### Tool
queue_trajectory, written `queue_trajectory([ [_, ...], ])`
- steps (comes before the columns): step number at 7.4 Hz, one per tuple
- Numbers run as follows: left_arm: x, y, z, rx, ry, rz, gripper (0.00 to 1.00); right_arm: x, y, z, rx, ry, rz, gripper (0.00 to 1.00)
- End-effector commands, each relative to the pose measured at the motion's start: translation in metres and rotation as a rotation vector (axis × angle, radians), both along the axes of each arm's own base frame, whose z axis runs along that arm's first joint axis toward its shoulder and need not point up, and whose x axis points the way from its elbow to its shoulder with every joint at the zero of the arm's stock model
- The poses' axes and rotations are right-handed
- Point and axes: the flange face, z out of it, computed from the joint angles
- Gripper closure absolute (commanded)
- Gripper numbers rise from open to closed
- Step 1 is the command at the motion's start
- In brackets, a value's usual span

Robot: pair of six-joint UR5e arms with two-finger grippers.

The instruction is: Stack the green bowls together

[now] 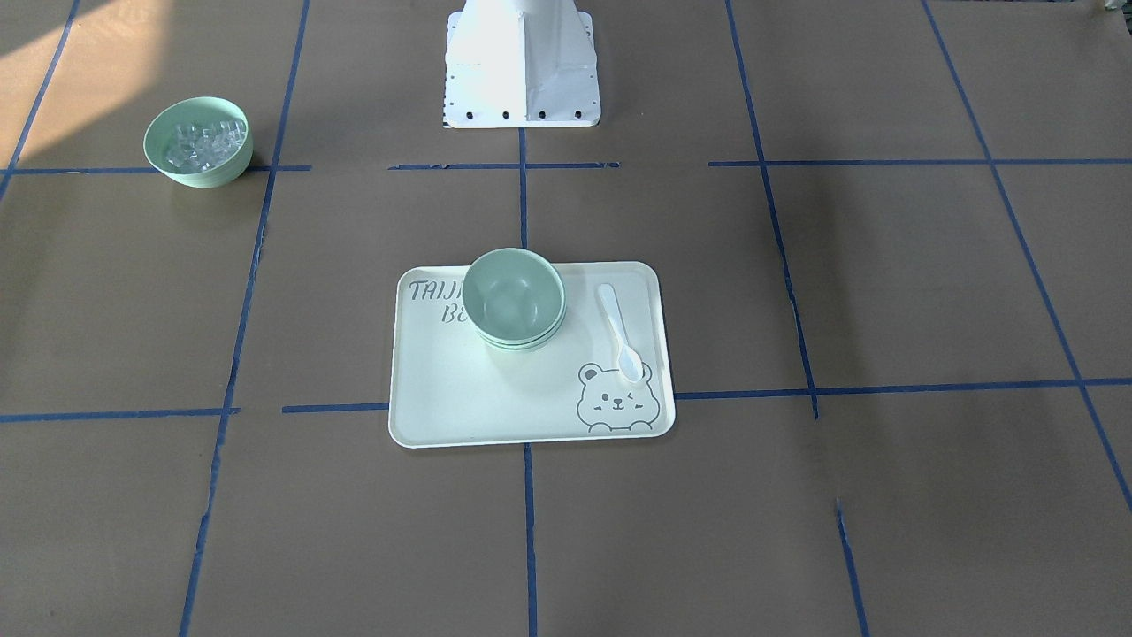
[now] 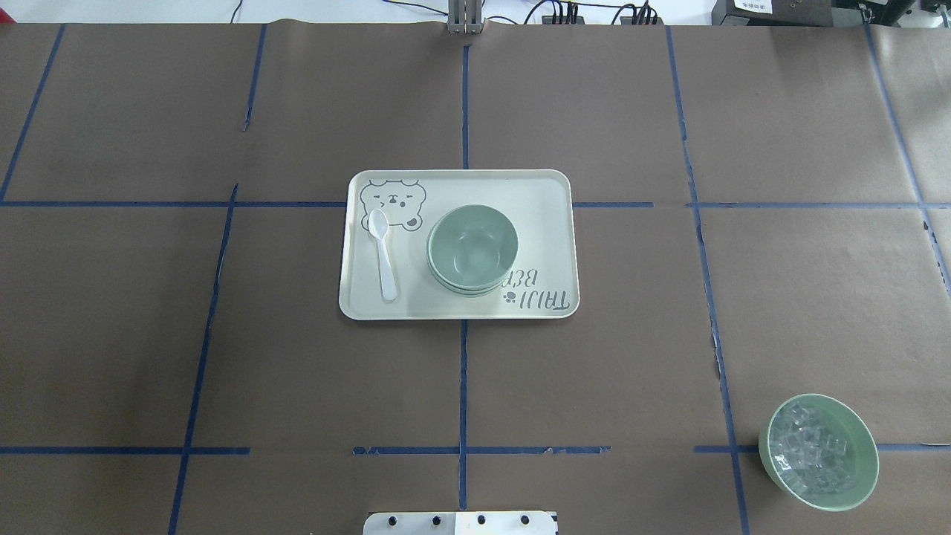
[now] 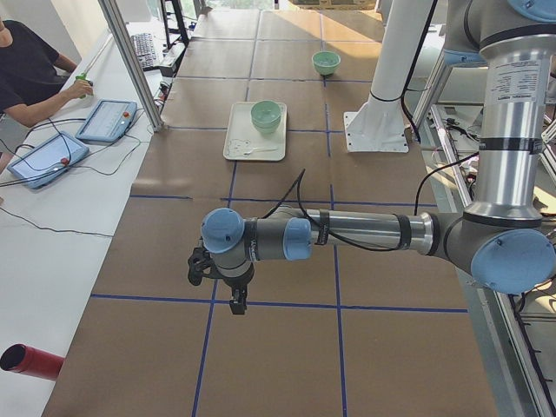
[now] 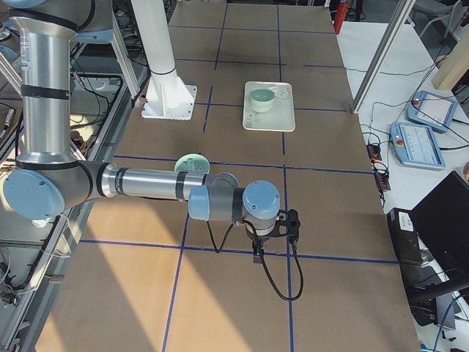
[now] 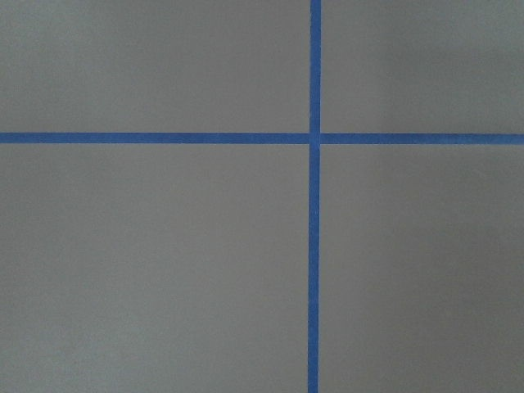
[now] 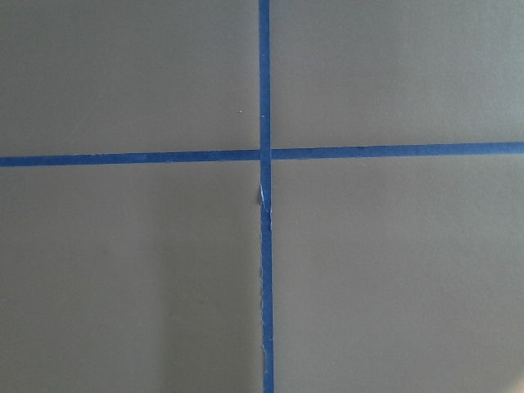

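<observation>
The green bowls (image 1: 514,299) sit nested in one stack on the pale tray (image 1: 442,398) at the table's middle, also seen in the overhead view (image 2: 472,249) and small in the side views (image 3: 266,115) (image 4: 261,98). My left gripper (image 3: 236,303) hangs over bare paper far from the tray, toward the table's left end. My right gripper (image 4: 256,254) hangs over bare paper toward the right end. Both show only in the side views, so I cannot tell if they are open or shut. Both wrist views show only brown paper and blue tape.
A white spoon (image 2: 383,253) lies on the tray (image 2: 535,193) beside the bear drawing. A like green bowl with clear cubes (image 2: 819,452) stands near the robot's right front. The robot's white base (image 1: 522,71) is at the table's near edge. An operator sits at the exterior left view's left edge.
</observation>
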Motion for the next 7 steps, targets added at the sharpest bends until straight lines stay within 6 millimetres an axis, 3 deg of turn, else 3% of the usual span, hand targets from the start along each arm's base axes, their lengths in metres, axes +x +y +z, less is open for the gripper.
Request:
queue_trajectory([
  [1, 0.0001, 0.0001, 0.0004, -0.001, 0.0, 0.0, 0.0, 0.0021, 0.005, -0.0107, -0.005, -0.013, 0.005, 0.0],
  [7, 0.0001, -0.0008, -0.0011, 0.002, 0.0, 0.0, 0.0, 0.0024, 0.0032, -0.0116, 0.002, 0.001, 0.003, 0.0],
])
